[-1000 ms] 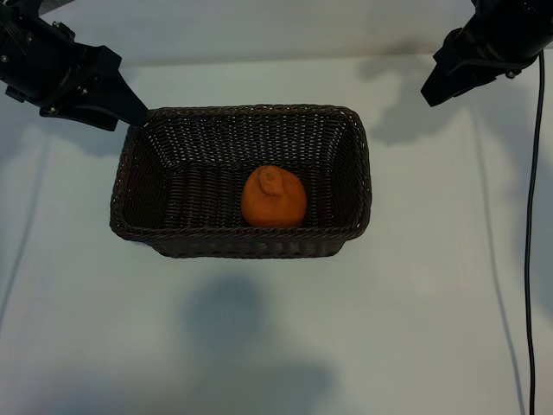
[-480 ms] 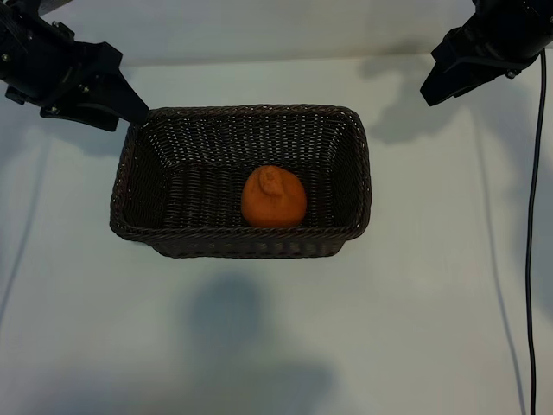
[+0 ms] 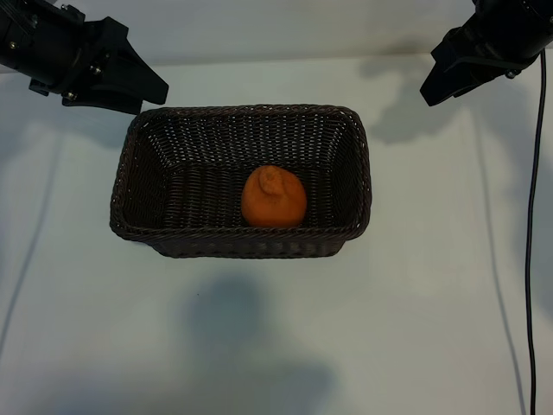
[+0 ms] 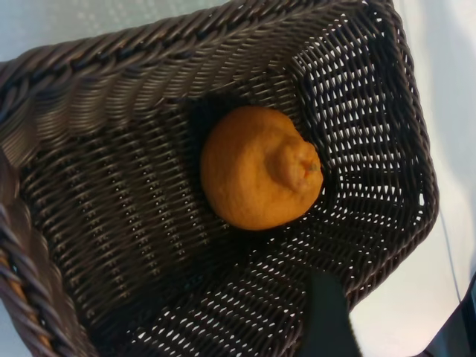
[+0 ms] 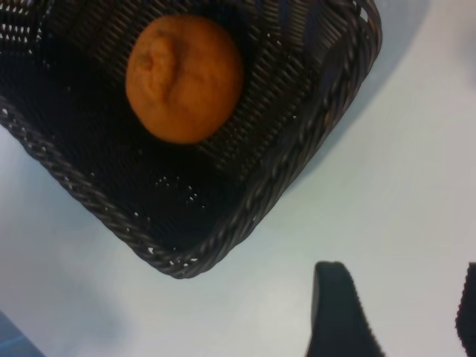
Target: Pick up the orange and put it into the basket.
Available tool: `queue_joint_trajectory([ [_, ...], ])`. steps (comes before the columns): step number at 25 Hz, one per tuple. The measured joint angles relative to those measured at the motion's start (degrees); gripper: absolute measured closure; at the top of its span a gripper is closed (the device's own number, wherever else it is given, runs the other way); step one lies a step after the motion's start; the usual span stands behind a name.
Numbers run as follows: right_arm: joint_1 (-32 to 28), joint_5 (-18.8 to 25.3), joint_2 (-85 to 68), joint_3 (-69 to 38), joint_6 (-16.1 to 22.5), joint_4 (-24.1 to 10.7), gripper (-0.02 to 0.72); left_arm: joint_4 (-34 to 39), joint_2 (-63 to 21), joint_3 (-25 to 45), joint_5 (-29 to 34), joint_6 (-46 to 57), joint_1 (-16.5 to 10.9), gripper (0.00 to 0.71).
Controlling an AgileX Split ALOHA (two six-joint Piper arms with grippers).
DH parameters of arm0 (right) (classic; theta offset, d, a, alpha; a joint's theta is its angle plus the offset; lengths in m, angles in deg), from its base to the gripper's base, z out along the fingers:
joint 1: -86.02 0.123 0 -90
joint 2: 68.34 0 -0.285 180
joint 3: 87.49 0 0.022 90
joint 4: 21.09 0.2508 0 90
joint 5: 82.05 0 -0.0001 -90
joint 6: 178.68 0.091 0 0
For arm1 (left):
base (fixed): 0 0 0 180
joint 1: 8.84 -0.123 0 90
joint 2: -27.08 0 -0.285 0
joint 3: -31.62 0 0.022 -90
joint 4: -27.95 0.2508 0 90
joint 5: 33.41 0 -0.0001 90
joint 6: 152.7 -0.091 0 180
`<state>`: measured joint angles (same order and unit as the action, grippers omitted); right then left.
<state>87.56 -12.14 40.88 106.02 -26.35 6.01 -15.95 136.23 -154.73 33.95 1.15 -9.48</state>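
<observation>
The orange (image 3: pixel 274 197) lies inside the dark brown wicker basket (image 3: pixel 242 243), right of its middle and near the front wall, knobbly bump upward. No gripper touches it. My left gripper (image 3: pixel 138 86) hovers open just behind the basket's back left corner. The left wrist view looks down on the orange (image 4: pixel 260 167) in the basket (image 4: pixel 149 44), with two dark fingers (image 4: pixel 325 316) at the edge of the view. My right gripper (image 3: pixel 441 79) hangs open beyond the back right corner. Its view shows the orange (image 5: pixel 184 78), a basket corner (image 5: pixel 297 152) and empty fingers (image 5: pixel 338 316).
The basket stands on a pale tabletop (image 3: pixel 276 346). A black cable (image 3: pixel 529 259) runs down the right side. Shadows of the arms fall on the table in front of the basket.
My left gripper has drawn back and a little to the right, off the basket's back left corner. The right gripper, the orange and the basket have stayed put.
</observation>
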Motion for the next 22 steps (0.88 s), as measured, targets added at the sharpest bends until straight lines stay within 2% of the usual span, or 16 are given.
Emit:
queue_joint_trajectory([
  [22, 0.0, 0.0, 0.0, 0.0, 0.0, -0.7, 0.300, 0.0, 0.0, 0.0, 0.0, -0.1, 0.0, 0.204],
])
